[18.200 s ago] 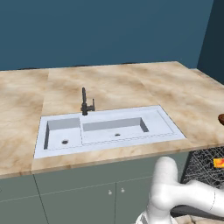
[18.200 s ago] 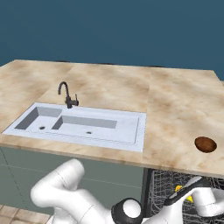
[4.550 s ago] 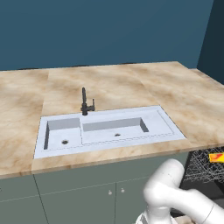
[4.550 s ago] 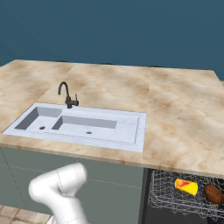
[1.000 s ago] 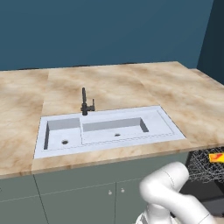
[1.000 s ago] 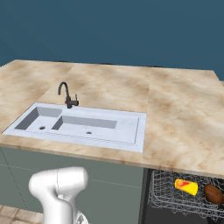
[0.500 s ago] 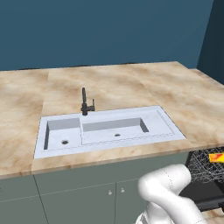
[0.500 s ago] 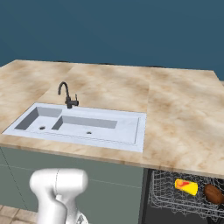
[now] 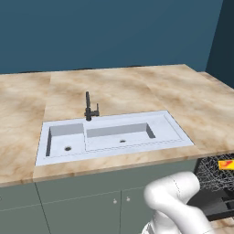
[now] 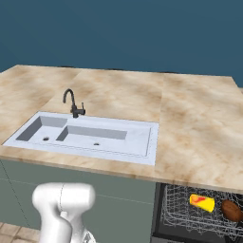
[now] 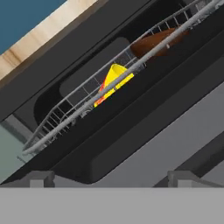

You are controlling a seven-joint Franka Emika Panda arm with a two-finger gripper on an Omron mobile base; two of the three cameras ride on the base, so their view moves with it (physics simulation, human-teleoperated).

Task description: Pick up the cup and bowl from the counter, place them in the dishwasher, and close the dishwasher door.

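The orange-yellow cup (image 10: pixel 201 202) lies on its side in the dishwasher's wire rack (image 10: pixel 180 211), with the brown bowl (image 10: pixel 231 210) just to its right. In the hand view the cup (image 11: pixel 114 78) and bowl (image 11: pixel 157 41) show behind the rack wires (image 11: pixel 87 105). The dishwasher door (image 11: pixel 175 131) is a dark grey panel close in front of my gripper (image 11: pixel 111 179), which is open and holds nothing. I cannot tell whether the fingertips (image 11: pixel 41 177) touch the door. The door's edge (image 9: pixel 215 205) shows low beside my arm (image 9: pixel 176 201). The counter (image 9: pixel 128 87) carries no dishes.
A white double-basin sink (image 9: pixel 114 135) with a black tap (image 9: pixel 89 107) is set in the counter. Grey-green cupboard doors (image 9: pixel 91 205) run below it, left of the dishwasher. My arm's elbow (image 10: pixel 61 199) hangs low in front of those cupboards.
Since the oldest frames the bowl has gone from the counter's right edge into the rack beside the cup. Over the last second the arm has only shifted slightly, low by the door.
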